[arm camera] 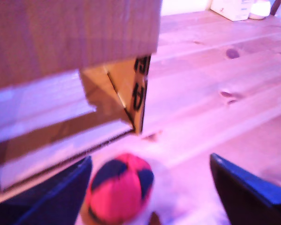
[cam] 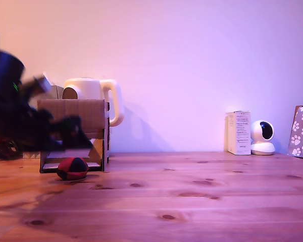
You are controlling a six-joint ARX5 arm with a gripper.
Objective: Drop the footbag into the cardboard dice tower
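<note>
The red and black footbag [cam: 72, 168] lies on the wooden table just in front of the cardboard dice tower [cam: 76, 113]. The tower's lower front opening shows a pale sloped ramp [arm camera: 42, 126]. My gripper [cam: 73, 132] is blurred in the exterior view, hanging in front of the tower and above the footbag. In the wrist view the footbag [arm camera: 117, 187] sits between the two dark fingers [arm camera: 246, 194], which stand wide apart with neither touching it. The gripper [arm camera: 152, 199] is open.
A cream kettle [cam: 93, 96] stands behind the tower. At the exterior view's right are a white box [cam: 239, 132], a small white camera [cam: 263, 137] and a paw-print box [cam: 301, 132]. The wooden table [cam: 192, 196] stretches wide.
</note>
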